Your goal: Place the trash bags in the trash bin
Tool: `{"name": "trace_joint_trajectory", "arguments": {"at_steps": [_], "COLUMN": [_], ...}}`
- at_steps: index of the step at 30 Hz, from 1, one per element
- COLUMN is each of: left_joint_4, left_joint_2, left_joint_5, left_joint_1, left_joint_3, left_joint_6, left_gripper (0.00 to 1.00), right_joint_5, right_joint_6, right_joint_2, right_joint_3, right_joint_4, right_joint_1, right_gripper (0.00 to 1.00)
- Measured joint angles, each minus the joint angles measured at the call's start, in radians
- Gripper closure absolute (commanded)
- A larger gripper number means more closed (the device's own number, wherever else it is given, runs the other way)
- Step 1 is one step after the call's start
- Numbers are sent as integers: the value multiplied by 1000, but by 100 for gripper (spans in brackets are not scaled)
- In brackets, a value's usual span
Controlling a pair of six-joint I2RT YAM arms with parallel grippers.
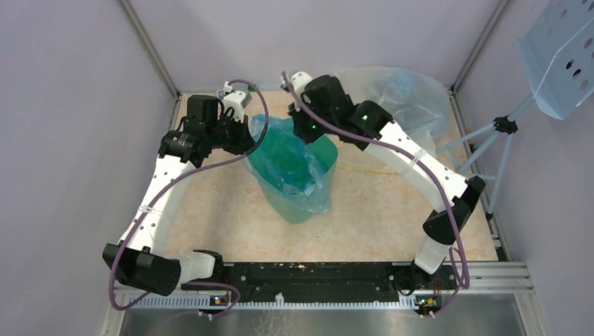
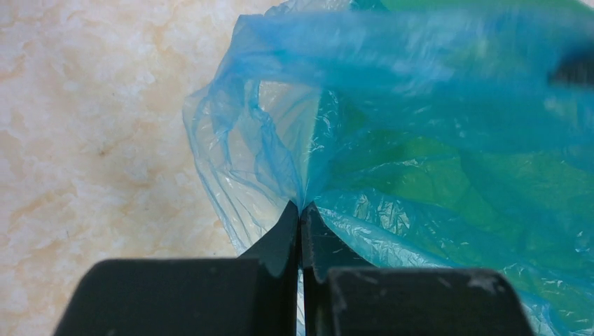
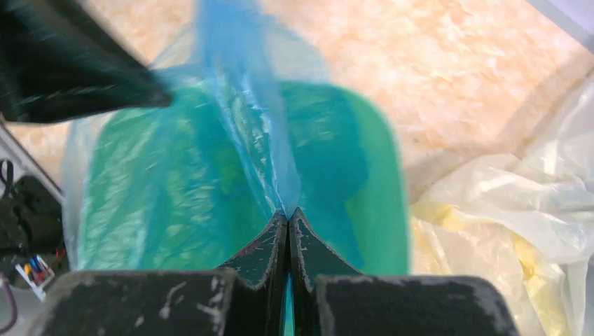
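On my top feed the marbled beige table fills the cell floor. At its 1 o'clock corner lies a loose heap of spare trash bags, clear, bluish and pale yellow, and my right wrist camera shows the heap's edge just beside the bin at 3 o'clock.

Next in size is the light blue bag. It is draped across the mouth of the green trash bin, with one flap hanging down the outside wall at about 4 o'clock. The bin stands upright near the middle of the table, and I see green through the film in both wrist views.

My left gripper sits at the bin's 10 o'clock rim. On the left wrist feed its tips are pressed together with a pleat of the blue bag pinched between them.

My right gripper is at roughly 12 o'clock over the rim. Its tips are likewise closed on a taut strip of the blue film, which stretches away toward the left gripper.
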Motion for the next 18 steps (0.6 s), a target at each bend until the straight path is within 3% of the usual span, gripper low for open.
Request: {"name": "trace_joint_trajectory", "arguments": {"at_steps": [9,18], "left_joint_4": [66,111], "left_joint_2": [-5,-9], "left_joint_5": [32,44], "left_joint_1": [-2,-2], "left_joint_3": [-29,-56], "left_joint_6": [7,6], "left_gripper": [100,100], "right_joint_5": [-208,-328], "right_joint_6": [78,121], "right_joint_2": [51,203], "right_joint_3": [21,46], "right_joint_4": [32,13], "right_joint_1": [-298,-397], "right_gripper": [100,92]}}
